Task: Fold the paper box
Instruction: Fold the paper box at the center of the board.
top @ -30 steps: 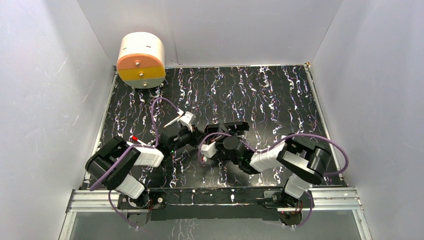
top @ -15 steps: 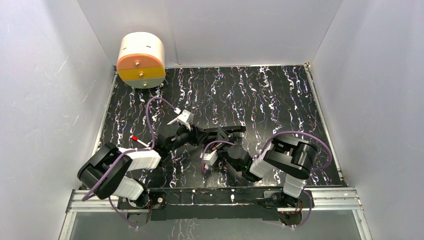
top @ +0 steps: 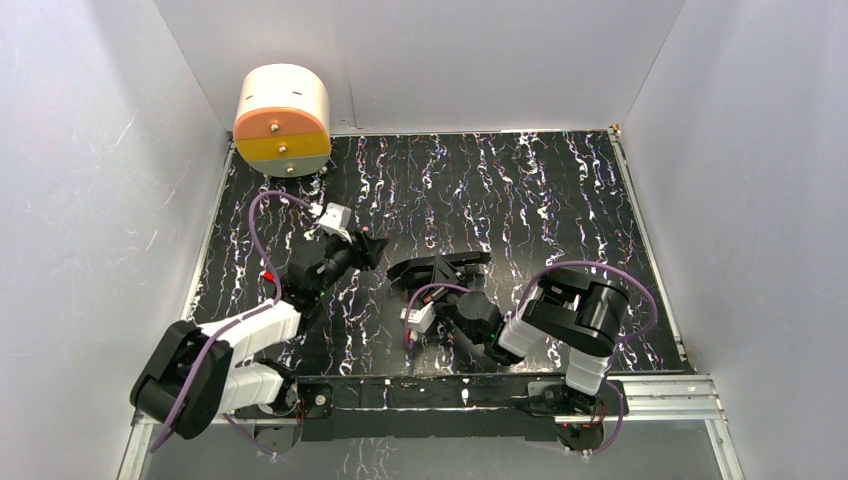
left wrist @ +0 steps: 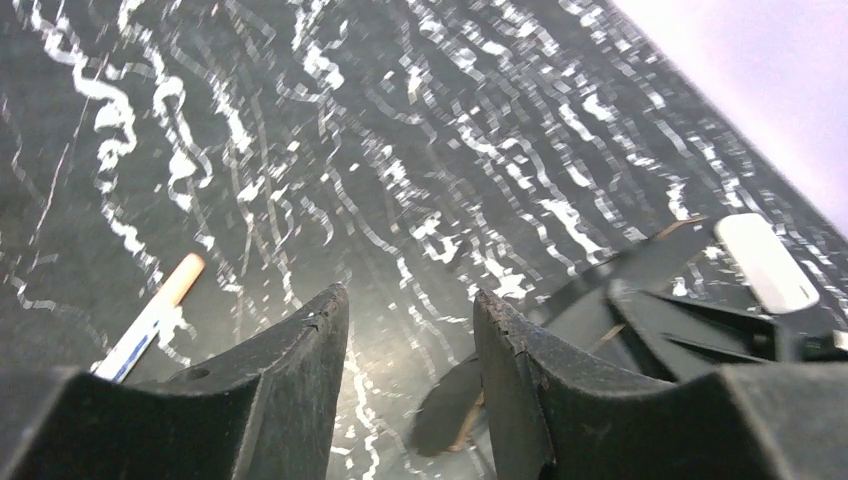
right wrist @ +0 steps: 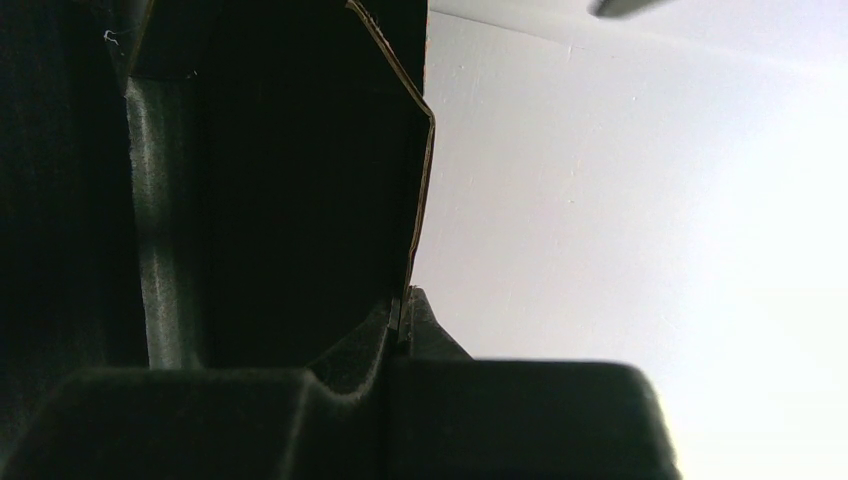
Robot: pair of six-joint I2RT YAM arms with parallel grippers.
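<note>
The paper box (top: 440, 266), plain black card with creased flaps, sits low over the middle of the marbled table. My right gripper (top: 446, 288) reaches it from the near side. The right wrist view shows that gripper (right wrist: 405, 302) shut on a thin edge of the card (right wrist: 300, 180), which fills the left of the view. My left gripper (top: 371, 243) stands to the left of the box, apart from it. In its wrist view the left gripper (left wrist: 408, 312) is open with table and the end of a box flap showing between the fingers, the rest of the box (left wrist: 640, 285) off to the right.
A round cream and orange drum (top: 283, 120) stands at the back left corner. A small stick with a red-orange tip (left wrist: 160, 312) lies on the table left of the left arm. White walls close in three sides.
My left gripper has opened, let go of the box and pulled back to the left. The right gripper stays shut on the box, which has shifted slightly left and nearer.
</note>
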